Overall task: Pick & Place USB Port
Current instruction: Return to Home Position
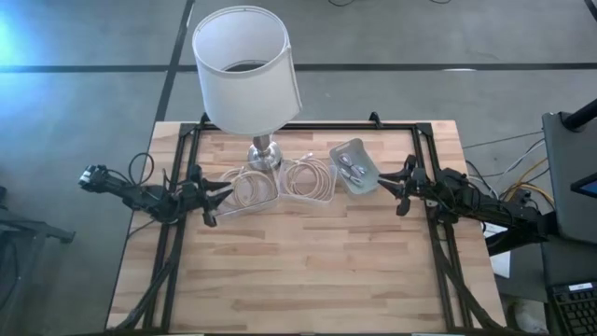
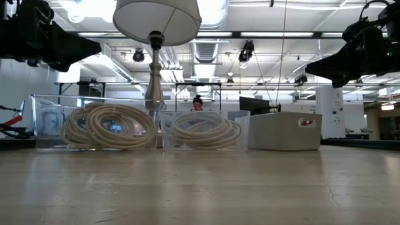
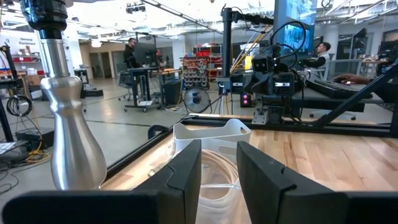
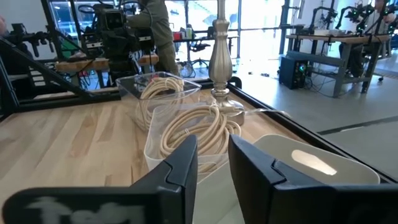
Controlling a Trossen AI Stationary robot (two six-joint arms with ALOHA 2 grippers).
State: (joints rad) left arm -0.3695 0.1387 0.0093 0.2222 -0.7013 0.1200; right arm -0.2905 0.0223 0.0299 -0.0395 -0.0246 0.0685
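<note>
A lamp (image 1: 244,70) with a white shade stood at the far middle of the wooden table (image 1: 308,271). Near its metal base two clear bins stood side by side, a left bin (image 2: 47,122) and a right bin (image 2: 245,134), each with a cream coil (image 2: 112,125) inside. A person (image 2: 197,103) showed far behind
</note>
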